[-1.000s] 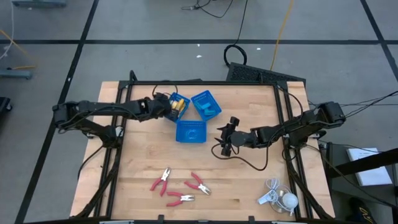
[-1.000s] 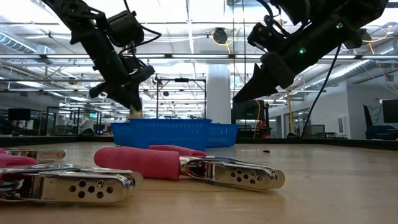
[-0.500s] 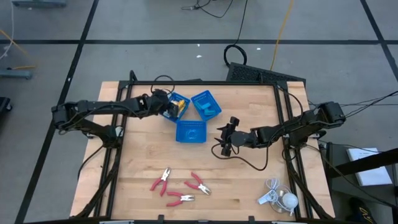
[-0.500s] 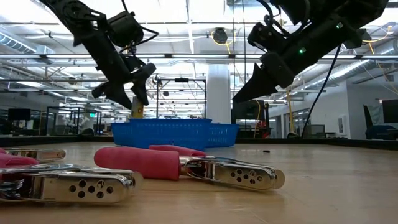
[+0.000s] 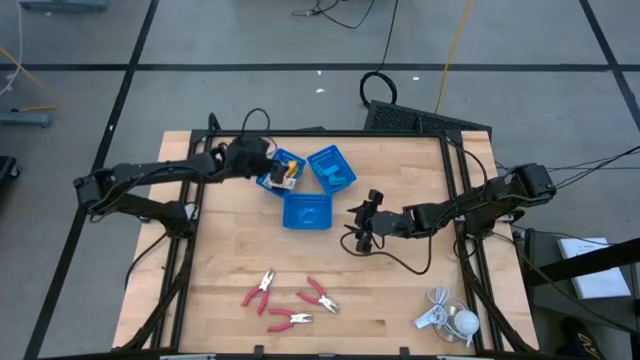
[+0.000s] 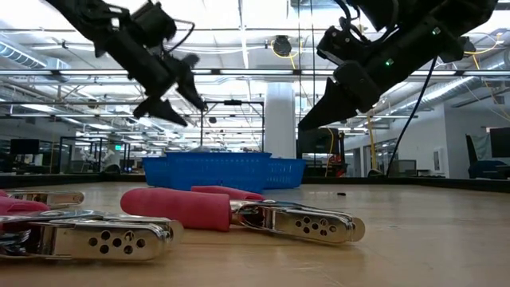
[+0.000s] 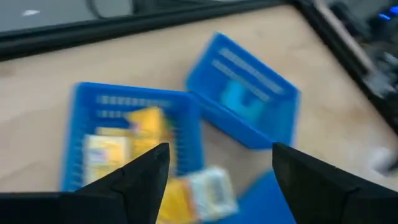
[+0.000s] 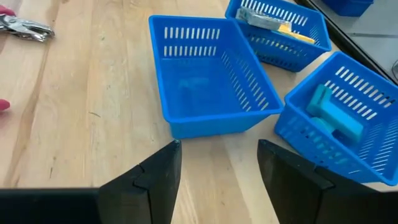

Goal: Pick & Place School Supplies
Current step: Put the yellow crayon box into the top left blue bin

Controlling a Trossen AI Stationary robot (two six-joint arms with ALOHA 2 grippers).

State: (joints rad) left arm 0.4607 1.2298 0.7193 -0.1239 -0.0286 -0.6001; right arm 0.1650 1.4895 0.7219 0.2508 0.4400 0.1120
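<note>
Nearest me on the table [image 5: 230,250] lie the three red-handled pliers [image 5: 290,298], loose and untouched along the front edge, with the white corded gadget [image 5: 447,317] off at the right front corner. None of them is sorted, so I judge the pliers are what remains.

Farther back, my right gripper [image 5: 365,225] hangs above the wood just beside the empty tray [image 8: 208,78]; its jaws stand apart with nothing between them.

Behind that sit the other two trays. The right-hand tray [image 5: 331,168] holds the light-blue pieces [image 8: 336,117]. The left-hand tray [image 5: 283,171] holds the yellow-orange packets [image 7: 134,138]. My left gripper [image 5: 260,160] hovers over that tray's near rim, jaws wide apart and empty.

What worries me is in the left wrist view: one packet [image 7: 208,190] seems to lie at or past the tray's rim, though the view is too blurred to say whether it is inside. If it sits on the edge, any brush from my left jaws could knock it onto the table. The three trays also sit tight together, so a careless reach with either arm could shove one into its neighbour and spill what is in it.
</note>
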